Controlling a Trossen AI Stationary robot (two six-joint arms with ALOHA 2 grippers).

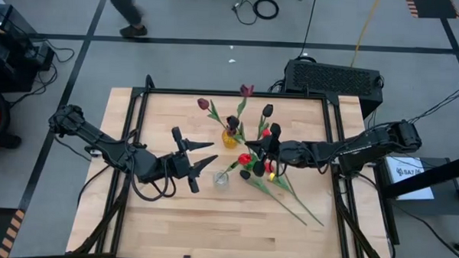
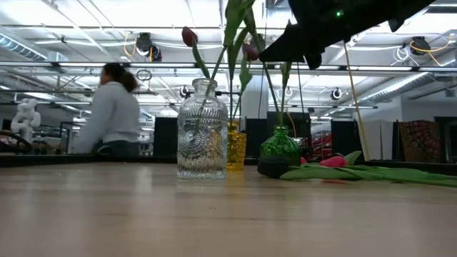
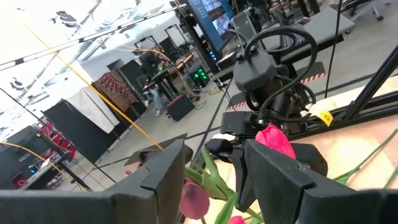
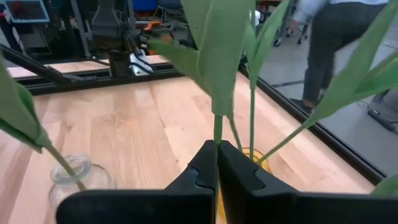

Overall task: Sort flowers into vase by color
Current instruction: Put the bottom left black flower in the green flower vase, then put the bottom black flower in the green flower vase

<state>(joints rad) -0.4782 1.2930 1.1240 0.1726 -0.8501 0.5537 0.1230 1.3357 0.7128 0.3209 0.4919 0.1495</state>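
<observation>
Three small vases stand mid-table: a clear glass one [image 1: 222,178] [image 2: 202,132], a yellow one [image 1: 229,138] [image 2: 236,148] and a green one [image 2: 280,146]. Tulips with maroon, dark and red heads stand in them, among them a maroon head [image 1: 203,103]. More tulips [image 1: 285,188] [image 2: 357,171] lie flat on the table, right of the vases. My right gripper [image 1: 261,149] [image 4: 217,144] hovers over the vases, shut on a green tulip stem. My left gripper [image 1: 212,151] [image 3: 211,152] stands open and level, left of the vases, with nothing between its fingers. My right gripper pinches a thin green tulip stem [image 4: 217,127] between its two fingertips, just below where the leaves branch off. The fingers come in near level from the table's right and lie across the stem. The stem stands upright; its head is out of view and the fingers hide its lower end.
A black box [image 1: 335,75] sits just past the table's far edge. A person [image 2: 114,111] walks in the room beyond it. Dark frame rails [image 1: 337,148] run along the table's sides. Bare wood [image 1: 211,228] lies toward the near edge.
</observation>
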